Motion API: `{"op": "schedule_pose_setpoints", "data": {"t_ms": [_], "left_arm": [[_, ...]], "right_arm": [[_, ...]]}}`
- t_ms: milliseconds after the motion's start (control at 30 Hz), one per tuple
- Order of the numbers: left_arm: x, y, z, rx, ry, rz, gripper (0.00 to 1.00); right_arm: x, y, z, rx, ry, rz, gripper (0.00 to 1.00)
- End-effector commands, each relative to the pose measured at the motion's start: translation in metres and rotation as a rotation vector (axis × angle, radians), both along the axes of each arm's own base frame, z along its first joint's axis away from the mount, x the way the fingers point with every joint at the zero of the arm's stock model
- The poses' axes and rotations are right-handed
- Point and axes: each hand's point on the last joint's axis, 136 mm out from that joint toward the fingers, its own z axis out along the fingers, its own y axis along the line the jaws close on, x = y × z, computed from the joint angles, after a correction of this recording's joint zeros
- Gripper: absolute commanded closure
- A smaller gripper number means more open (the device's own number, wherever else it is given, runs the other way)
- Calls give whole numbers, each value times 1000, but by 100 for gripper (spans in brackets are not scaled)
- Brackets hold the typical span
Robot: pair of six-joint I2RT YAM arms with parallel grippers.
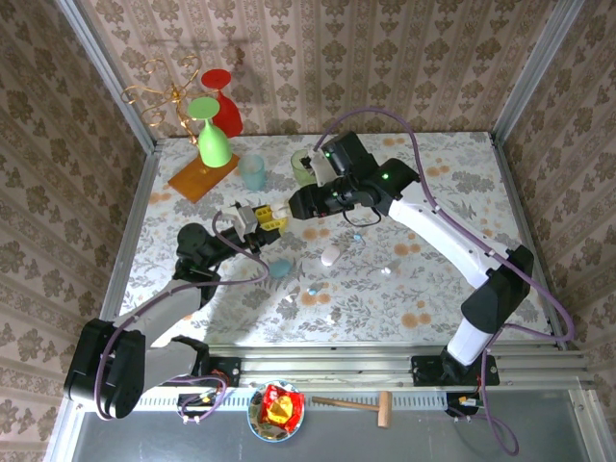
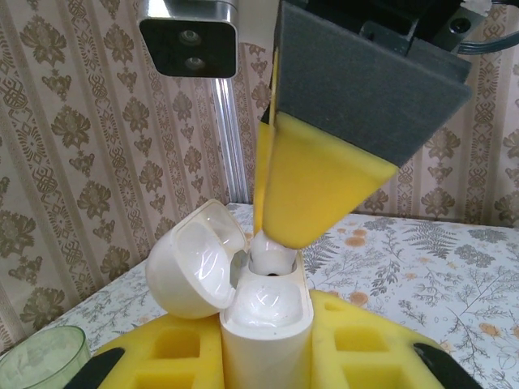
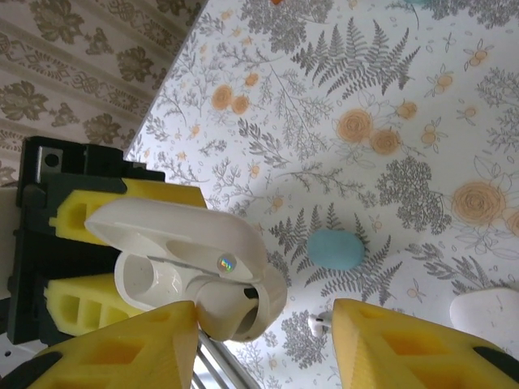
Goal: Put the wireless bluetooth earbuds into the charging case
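**Earbud check: one at the case, the rest loose on the flowery table**

Starting with the wireless bluetooth earbuds [image 3: 319, 324]: tiny glossy bits, white or pale blue, way smaller than the pebble-shaped cases. Looks like one white bud [image 2: 272, 259] poking up out of a well in the charging case [image 2: 268, 324], right under a yellow foam fingertip [image 2: 312, 194] of the right gripper [image 3: 266, 312]. Can't tell whether fully seated or not. Spotted others lying loose on the table [image 1: 452, 192]: a white one near a light-blue case [image 3: 335, 249], plus a pale-blue bud [image 1: 314, 289] a bit closer to the arms.

On to the charging case itself: white, rounded, held upright off the table, with the lid [image 2: 195, 263] flipped open to one side and shiny inside. Squeezed firmly at its lower half between the yellow pads [image 2: 357, 340] of the left gripper [image 2: 268, 361], closed tight on it.

Right gripper: jaws spread well apart, gripping nothing. Just the one fingertip down at the open case, with the other hanging out over the table.

Further out: a closed white case [image 1: 330, 255] lying near the light-blue one. Toward the back, a green cup [image 1: 305, 166] and a pale-blue cup [image 1: 253, 171]. Also an upside-down green glass [image 1: 214, 140] by an orange board [image 1: 197, 178], with a red glass [image 1: 223, 96] behind.
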Motion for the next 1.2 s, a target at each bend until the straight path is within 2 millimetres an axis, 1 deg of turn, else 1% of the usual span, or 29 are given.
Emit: {"op": "schedule_pose_setpoints", "data": {"t_ms": [0,167,233,333,400,500,567,667,767,833,1000,1167], "left_arm": [[-4,1,12,-27,-47,-3,100],[-7,2,15,-34,-47,-13,100],[-7,1,15,-34,-46,-19,100],[-7,1,16,-34,-45,-20,100],[-7,2,15,-34,-45,-17,100],[-7,2,14,-33,-43,-15,100],[-8,1,13,-33,-40,-20,100],[-8,0,14,-36,-45,-27,100],[-10,0,19,-51,-49,-38,100],[-10,0,20,-55,-48,-42,100],[-9,0,22,-57,-46,-41,100],[-6,-1,22,-60,-39,-42,100]], "right_arm": [[-7,-7,-1,-54,3,18,53],[0,-25,-10,-185,-26,-22,54],[-1,-23,-8,-184,-26,-9,54],[-9,-8,10,-86,-33,38,52],[-16,1,25,1,-44,71,51],[-23,8,44,97,-73,99,50],[-23,11,51,135,-81,99,48],[-13,14,46,132,-73,61,47],[2,6,26,62,-44,-21,50],[7,2,14,25,-22,-45,53],[3,-1,-1,-14,11,-35,55],[-7,3,-1,-18,14,14,53]]}}
